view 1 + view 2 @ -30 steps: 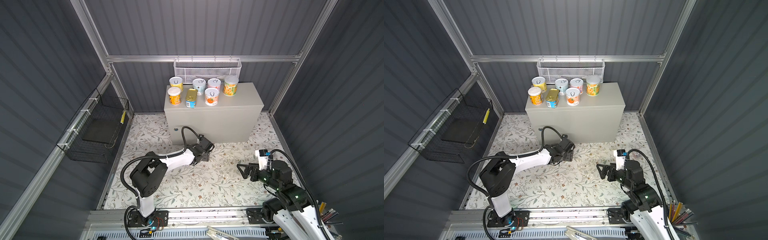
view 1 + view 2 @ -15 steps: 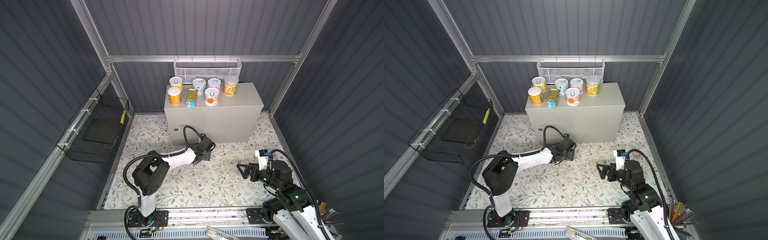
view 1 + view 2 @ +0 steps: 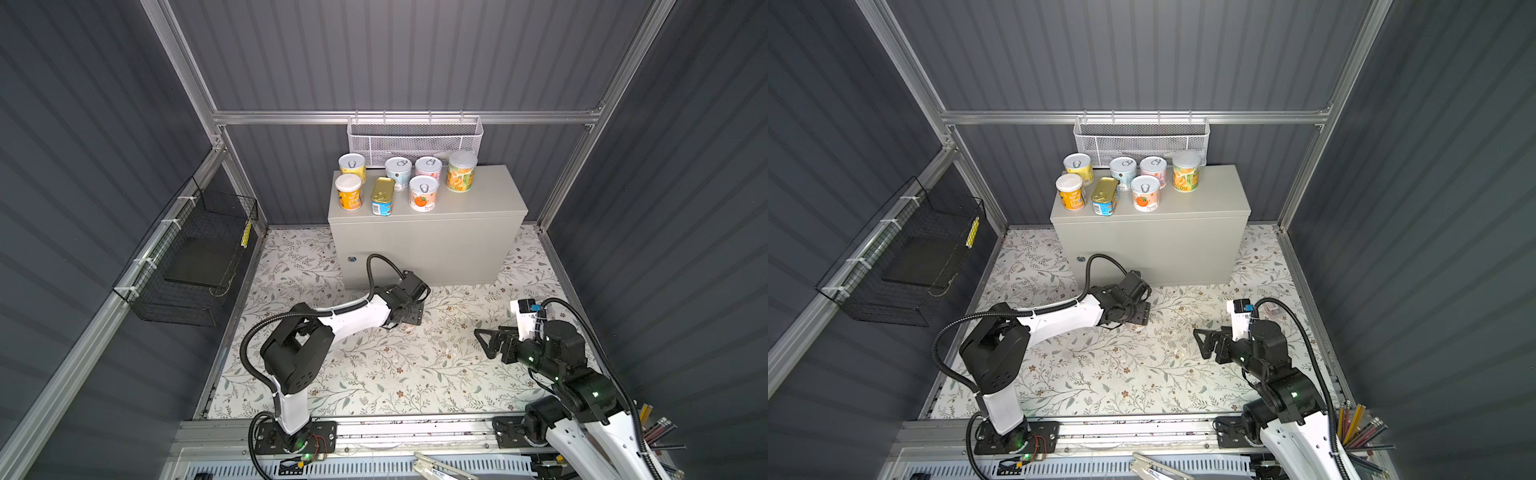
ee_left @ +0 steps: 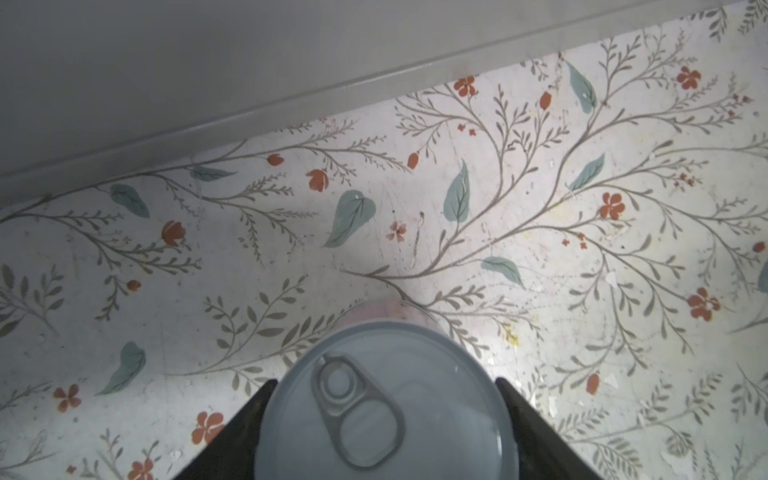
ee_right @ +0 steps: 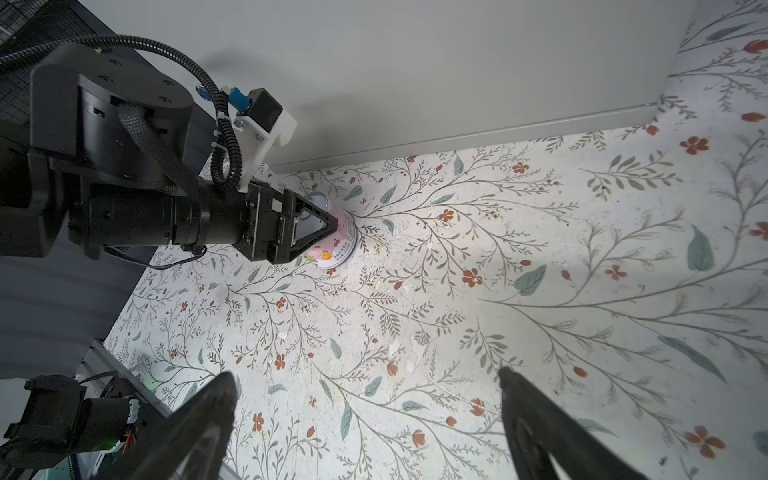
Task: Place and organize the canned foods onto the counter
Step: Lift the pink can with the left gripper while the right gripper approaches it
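With the left gripper (image 4: 384, 381) newly tightened, the last pink-labelled can (image 5: 332, 249) is clamped on the floor (image 3: 374, 365), ready for the counter (image 3: 428, 245); the right gripper (image 5: 365, 376) is held open.

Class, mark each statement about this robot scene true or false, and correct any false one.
1. The gold-topped rectangular tin stands on the counter. True.
2. The right pincer grips a can. False: it is open and empty, above the floral mat.
3. The left pincer is closed on the pink can. True.
4. The pink can lies on its side. False: it stands upright on the floral mat, lid up.
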Available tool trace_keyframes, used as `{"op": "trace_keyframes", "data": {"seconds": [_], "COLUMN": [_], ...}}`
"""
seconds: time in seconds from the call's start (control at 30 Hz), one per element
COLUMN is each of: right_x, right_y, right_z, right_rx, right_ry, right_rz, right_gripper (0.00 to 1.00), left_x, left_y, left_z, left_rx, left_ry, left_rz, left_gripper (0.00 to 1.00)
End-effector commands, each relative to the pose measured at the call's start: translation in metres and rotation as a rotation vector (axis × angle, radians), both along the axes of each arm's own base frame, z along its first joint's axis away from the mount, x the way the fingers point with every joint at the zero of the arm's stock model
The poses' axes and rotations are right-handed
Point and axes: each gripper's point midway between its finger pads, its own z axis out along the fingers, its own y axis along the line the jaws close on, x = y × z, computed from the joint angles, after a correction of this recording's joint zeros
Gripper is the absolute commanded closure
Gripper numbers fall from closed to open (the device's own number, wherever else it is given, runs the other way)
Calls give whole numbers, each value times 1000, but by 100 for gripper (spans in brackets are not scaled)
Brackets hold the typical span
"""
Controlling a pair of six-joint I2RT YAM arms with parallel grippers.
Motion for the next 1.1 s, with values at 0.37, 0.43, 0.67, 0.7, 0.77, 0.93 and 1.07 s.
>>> {"op": "trace_keyframes", "data": {"seconds": [0.37, 0.43, 0.67, 0.7, 0.77, 0.93, 1.07], "right_x": [-17, -19, -26, -26, -27, -26, -27], "right_y": [22, 25, 43, 47, 55, 75, 91], "right_z": [13, 13, 10, 7, 2, 6, 14], "right_rx": [-90, -94, -124, -140, -168, -171, -106], "right_ry": [-59, -61, -91, -89, -83, -153, -193], "right_rz": [95, 106, 138, 148, 173, 237, 285], "right_gripper": [1, 1, 1, 1, 1, 1, 1], "left_x": [-5, -6, -13, -15, -13, -23, -32], "left_y": [-15, -18, -21, -20, -27, -34, -40], "left_z": [67, 69, 85, 86, 108, 129, 143], "left_rx": [-98, -112, -124, -127, -163, -207, -262], "left_ry": [-35, -27, -4, 2, -17, 11, 36], "left_rz": [-75, -84, -121, -128, -146, -192, -220], "left_gripper": [43, 44, 46, 46, 46, 47, 47]}}
